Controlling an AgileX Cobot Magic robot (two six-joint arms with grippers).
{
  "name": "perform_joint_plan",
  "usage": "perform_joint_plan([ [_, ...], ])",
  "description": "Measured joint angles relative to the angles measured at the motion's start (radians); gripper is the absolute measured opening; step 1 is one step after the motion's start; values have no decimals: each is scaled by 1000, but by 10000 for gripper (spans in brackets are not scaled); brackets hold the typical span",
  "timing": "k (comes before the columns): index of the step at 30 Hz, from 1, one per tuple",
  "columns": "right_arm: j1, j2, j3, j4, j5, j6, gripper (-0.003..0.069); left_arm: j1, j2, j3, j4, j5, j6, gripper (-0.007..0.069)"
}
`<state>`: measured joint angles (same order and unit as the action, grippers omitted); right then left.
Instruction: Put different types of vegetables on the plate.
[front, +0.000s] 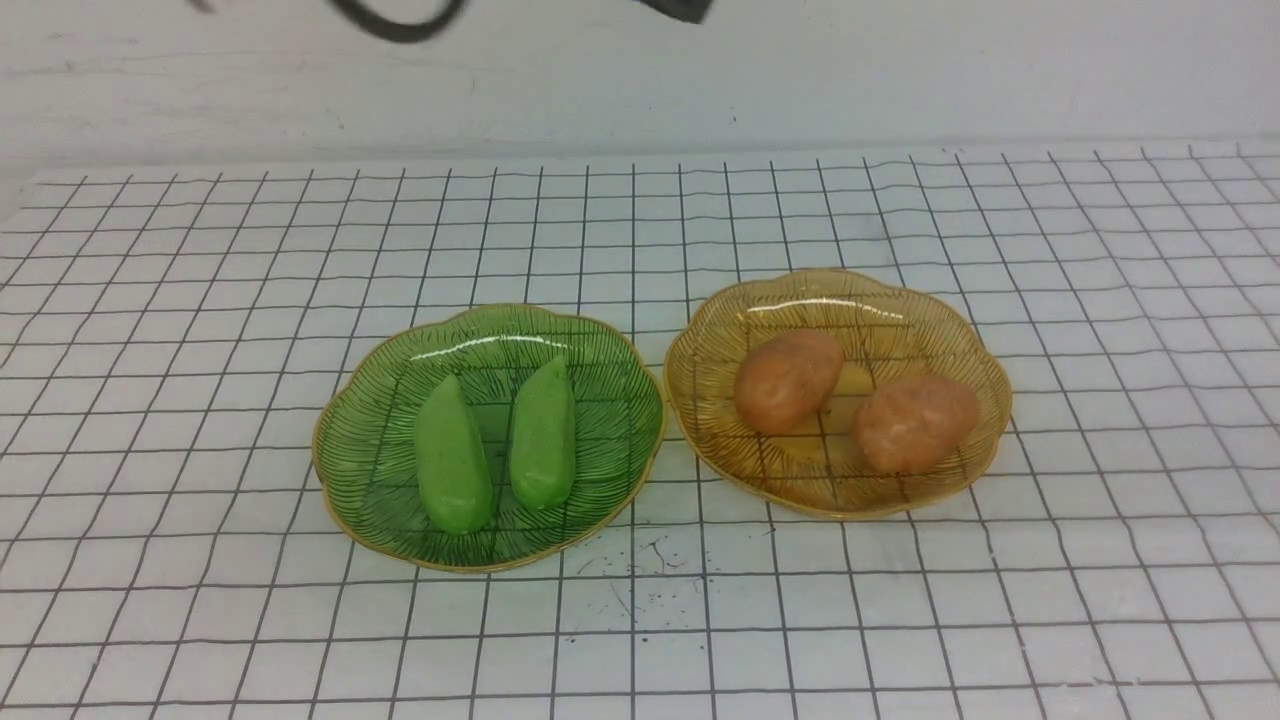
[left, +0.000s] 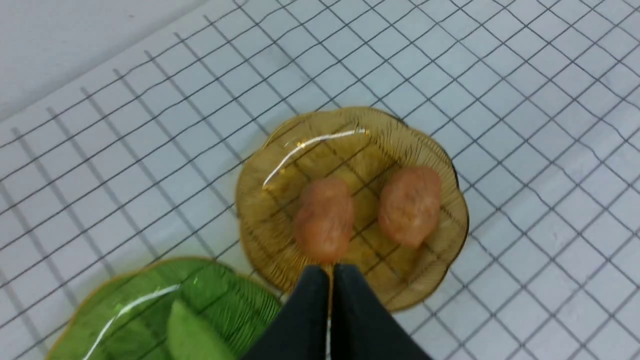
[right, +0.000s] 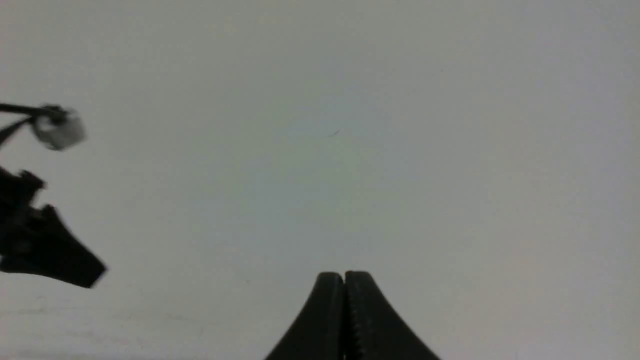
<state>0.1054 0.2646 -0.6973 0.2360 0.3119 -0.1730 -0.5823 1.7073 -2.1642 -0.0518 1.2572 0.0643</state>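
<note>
We are looking at a flat table covered with a white cloth (front: 200, 300) that is carrying thin black lines making lots of squares. A plain white wall (front: 700, 90) is standing behind the table, far behind the green plate (front: 610, 380). The green plate is sitting on the cloth and it is see-through, with a wavy gold edge. Two green vegetables are lying inside it side by side, one (front: 452, 460) on its left half and one (front: 543, 435) on its right half, close but not touching, with their pointy ends aiming at the wall. Just to the right of the green plate a yellow-brown plate (front: 900, 320) is sitting, with only a thin strip of cloth between the two rims. Two potatoes are resting in it, one (front: 788, 380) nearer the green plate and one (front: 915, 422) farther from it. Some little black specks (front: 640, 560) are dotting the cloth just in front of the green plate, toward us. A dark cable (front: 400, 25) is hanging at the top, high above the green plate. The left gripper (left: 329, 272) is hanging up in the air over the gap beside the green plate, pinched tight together and holding nothing. The right gripper (right: 344, 276) is pinched tight too, holding nothing, and it is pointing at bare grey-white with no plate showing.
</note>
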Motion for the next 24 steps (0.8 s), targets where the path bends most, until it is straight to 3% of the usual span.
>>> perform_joint_plan([
  [5,0,-113,119,-3,-193,-56,-15,0,-313,353,52,-1,-23,-8],
  [8,0,-131,134,-3,-228,-62,-15,0,-505,560,52,-49,-32,-8],
  [16,0,-131,137,-4,-232,-69,-15,0,-1132,1191,64,-432,-112,-8],
  [24,0,-131,137,-4,-232,-69,-15,0,-1408,1397,57,-527,-163,-8],
])
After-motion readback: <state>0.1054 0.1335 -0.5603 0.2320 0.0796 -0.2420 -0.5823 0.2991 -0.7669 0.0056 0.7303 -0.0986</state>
